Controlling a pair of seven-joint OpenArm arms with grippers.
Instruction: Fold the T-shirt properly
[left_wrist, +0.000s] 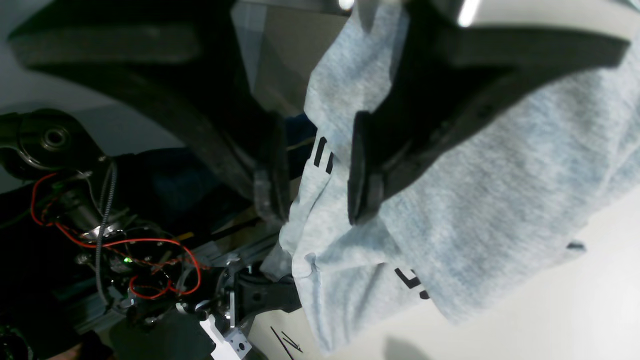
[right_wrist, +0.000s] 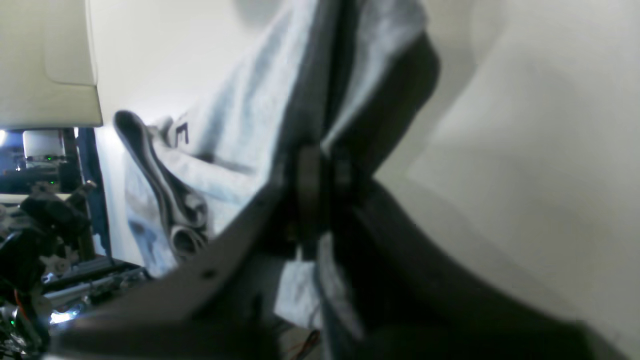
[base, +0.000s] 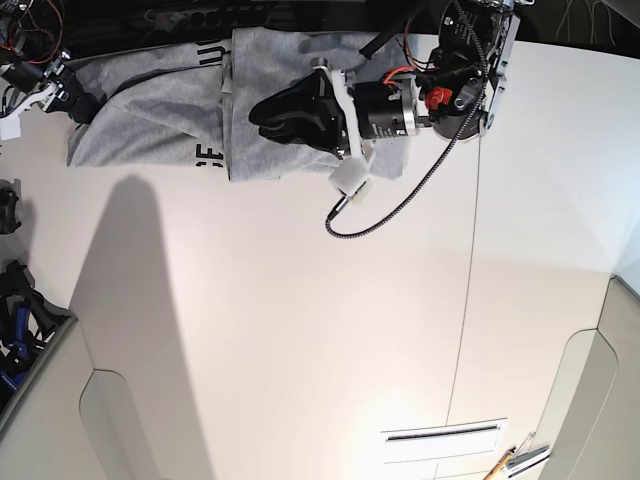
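Observation:
The heather-grey T-shirt (base: 160, 110) lies bunched along the far edge of the white table (base: 300, 330), with black lettering showing at its folds. My left gripper (base: 262, 115) hovers over the shirt's right half. In the left wrist view its fingers (left_wrist: 270, 170) stand apart, and a fold of the T-shirt (left_wrist: 500, 200) runs between them (left_wrist: 317, 175) without being pinched. My right gripper (base: 75, 100) is at the shirt's left end. In the right wrist view it (right_wrist: 322, 185) is shut on a ridge of the grey T-shirt (right_wrist: 240, 125).
A black cable (base: 380, 215) loops from the left arm to the white block at its gripper. Exposed red wiring and electronics (left_wrist: 125, 250) sit past the far edge. A seam (base: 470, 300) crosses the table, a slot (base: 440, 435) lies near the front, and a bin (base: 30, 350) stands at the left.

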